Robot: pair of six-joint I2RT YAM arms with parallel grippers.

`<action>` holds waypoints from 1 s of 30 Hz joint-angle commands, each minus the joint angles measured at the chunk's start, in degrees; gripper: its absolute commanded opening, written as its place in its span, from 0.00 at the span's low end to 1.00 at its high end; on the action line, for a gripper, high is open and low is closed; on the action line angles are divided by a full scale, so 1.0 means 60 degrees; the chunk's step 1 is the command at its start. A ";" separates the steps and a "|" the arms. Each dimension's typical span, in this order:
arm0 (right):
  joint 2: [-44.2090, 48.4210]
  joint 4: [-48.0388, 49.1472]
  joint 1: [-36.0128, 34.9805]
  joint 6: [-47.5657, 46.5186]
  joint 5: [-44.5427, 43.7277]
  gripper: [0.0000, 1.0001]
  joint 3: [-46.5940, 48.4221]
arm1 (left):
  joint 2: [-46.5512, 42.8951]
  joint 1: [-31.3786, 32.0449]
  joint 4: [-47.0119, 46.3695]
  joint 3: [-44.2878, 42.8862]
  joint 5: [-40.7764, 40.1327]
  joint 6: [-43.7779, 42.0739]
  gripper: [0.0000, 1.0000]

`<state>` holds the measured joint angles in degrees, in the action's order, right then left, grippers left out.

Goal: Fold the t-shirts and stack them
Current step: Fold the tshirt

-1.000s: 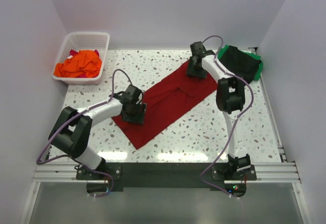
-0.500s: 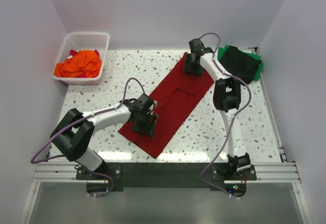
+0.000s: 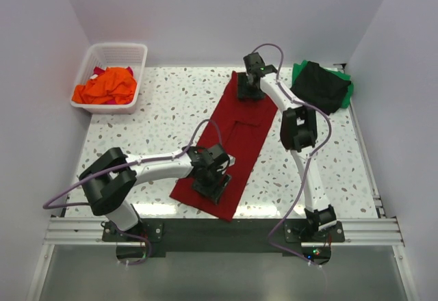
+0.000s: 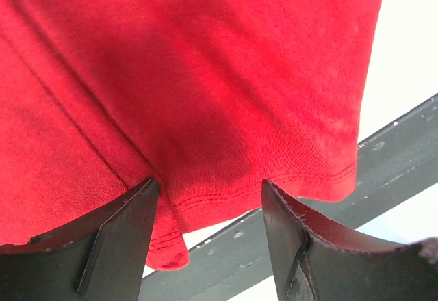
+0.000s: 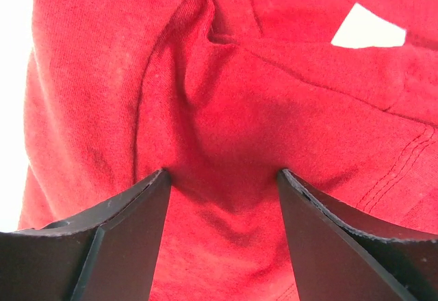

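Both the black two-finger left claw [image 4: 209,185] and right claw [image 5: 222,174] stand spread open, tips apparently pressing opposite ends of the long folded dark red cloth t-shirt [image 3: 239,133] flat beneath them; they should slide in step, evenly weighted, lest the cloth wrinkle.

A dark red t-shirt [image 3: 236,137] lies flat on the speckled table [image 3: 157,109] as 1 long narrow strip, slanting from the far middle down to the near edge. The 2 arms reach over its 2 ends. The left gripper [image 3: 213,180] sits on the near end and the right gripper [image 3: 249,86] on the far end; from above, how their jaws stand cannot be told. In the far left corner a white basket [image 3: 140,75] holds an orange shirt [image 3: 106,87]. In the far right corner a black shirt [image 3: 318,85] lies on a green shirt [image 3: 349,89].
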<state>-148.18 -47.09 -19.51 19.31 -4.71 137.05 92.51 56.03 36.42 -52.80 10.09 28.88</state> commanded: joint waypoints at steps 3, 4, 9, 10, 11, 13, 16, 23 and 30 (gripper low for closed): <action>-0.0879 0.0012 -0.0630 -0.0624 0.1180 0.69 0.0520 | 0.0548 0.0651 0.0199 -0.0590 0.0384 -0.0316 0.67; -0.0894 -0.0017 -0.0703 -0.0684 0.1224 0.70 0.0580 | 0.0621 0.0753 0.0184 -0.0706 0.0399 -0.0360 0.67; -0.1011 0.0172 -0.0865 -0.0831 0.1414 0.71 0.0653 | 0.0958 0.1062 -0.0093 -0.0898 0.0530 -0.0697 0.66; -0.1055 0.0216 -0.0879 -0.0816 0.1444 0.71 0.0668 | 0.1017 0.1120 -0.0152 -0.0956 0.0574 -0.0741 0.66; -0.1070 0.0275 -0.0894 -0.0816 0.1488 0.71 0.0726 | 0.1075 0.1150 -0.0211 -0.0986 0.0604 -0.0814 0.66; -0.1143 0.0348 -0.0909 -0.0816 0.1619 0.72 0.0829 | 0.1280 0.1179 -0.0357 -0.1131 0.0677 -0.0931 0.66; -0.1187 0.0451 -0.0953 -0.0816 0.1708 0.74 0.1005 | 0.1719 0.1208 -0.0504 -0.1496 0.0794 -0.1165 0.66; -0.1392 0.0758 -0.1084 -0.0831 0.2088 0.76 0.1284 | 0.2716 0.1355 -0.0563 -0.2494 0.1117 -0.1635 0.66; -0.1407 0.0964 -0.1129 -0.0889 0.2147 0.76 0.1079 | 0.2863 0.1458 -0.0636 -0.2524 0.1234 -0.1826 0.66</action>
<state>-153.42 -39.72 -25.19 14.00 4.54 144.29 106.72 63.96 37.58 -68.73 18.11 20.78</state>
